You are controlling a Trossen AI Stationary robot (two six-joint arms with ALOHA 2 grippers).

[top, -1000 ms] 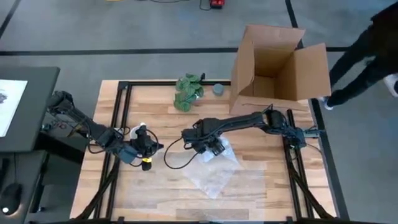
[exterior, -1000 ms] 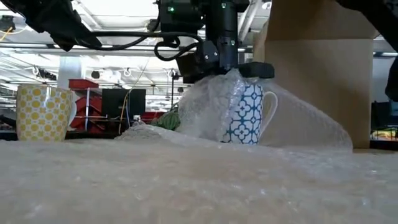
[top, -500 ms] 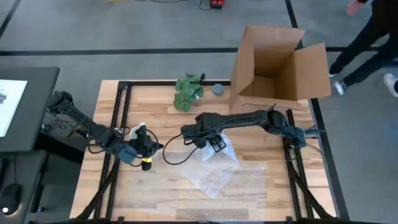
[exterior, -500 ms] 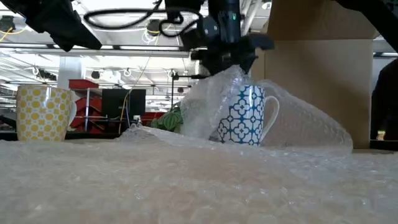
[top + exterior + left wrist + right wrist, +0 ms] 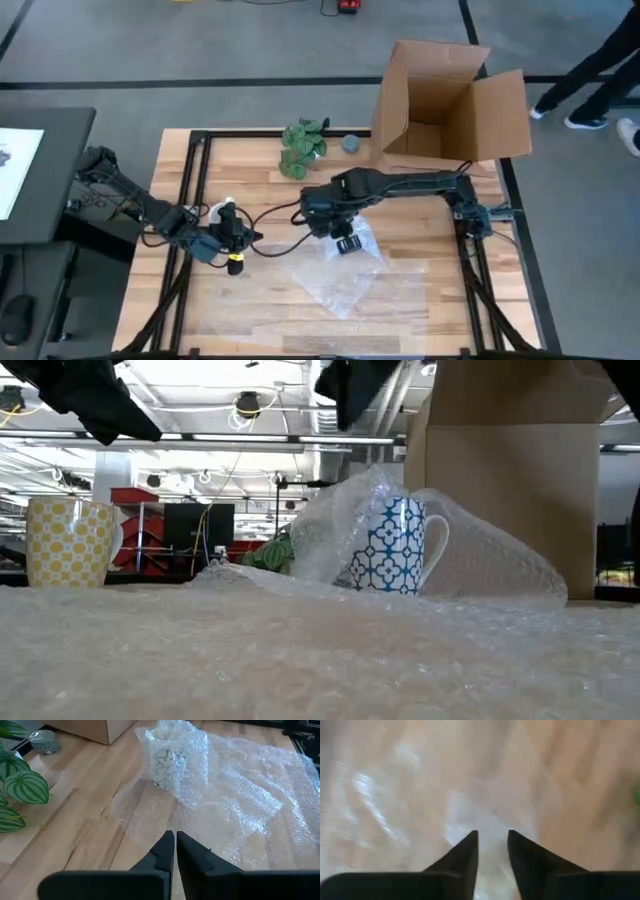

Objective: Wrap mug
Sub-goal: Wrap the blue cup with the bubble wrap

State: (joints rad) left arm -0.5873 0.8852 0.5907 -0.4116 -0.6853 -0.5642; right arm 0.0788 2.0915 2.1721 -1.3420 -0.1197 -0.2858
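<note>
The mug stands upright mid-table, handle toward the cardboard box, half draped in bubble wrap; right gripper slightly parted above it, left gripper closed, empty

mug upright, half-draped in bubble wrap | yellow cup well left | cardboard box behind

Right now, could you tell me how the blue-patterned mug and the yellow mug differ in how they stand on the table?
The blue-patterned mug stands half draped in bubble wrap, near the middle of the table; the yellow mug is bare, off to the side near the left gripper. The blue-patterned mug carries a blue lattice on white, the yellow mug yellow dots on white. The right gripper hangs above the blue-patterned mug, touching neither. Both stand upright.
</note>
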